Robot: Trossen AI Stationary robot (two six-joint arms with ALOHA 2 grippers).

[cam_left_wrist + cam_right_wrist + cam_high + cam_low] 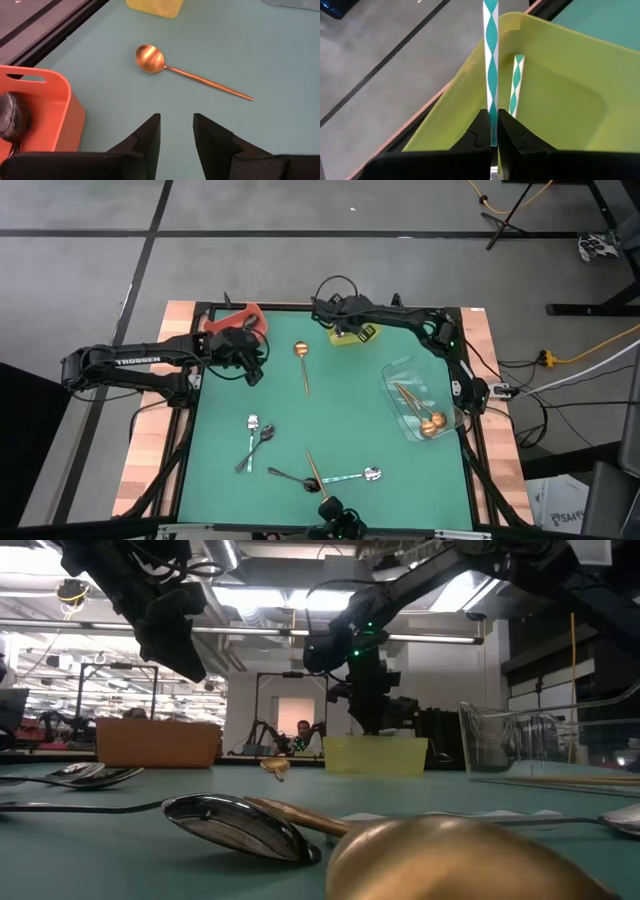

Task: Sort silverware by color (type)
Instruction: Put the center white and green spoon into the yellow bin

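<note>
My right gripper (493,125) hangs over the yellow-green bin (555,95) at the table's far edge, shut on a slim spoon handle (491,55) that shows a teal-and-white diamond sheen. A shorter strip of the same look (516,85) shows inside the bin. My left gripper (176,132) stands open above the mat beside the red bin (45,105), which holds a black spoon (12,117). A copper spoon (175,70) lies flat on the mat ahead of it. Silver (255,430), black (290,477) and copper (315,473) spoons lie near the front. My right gripper pinches the slim handle (492,107) between its two fingers. The fingers slant down toward the bin and lie along the handle, which runs on past the fingertips over the bin's far rim. Which end of the spoon this is, I cannot tell.
A clear bin (395,375) at the right holds copper spoons (430,423). The green mat has bare room in its middle. Wooden table edges flank the mat left and right. A person sits far off in the room behind the table.
</note>
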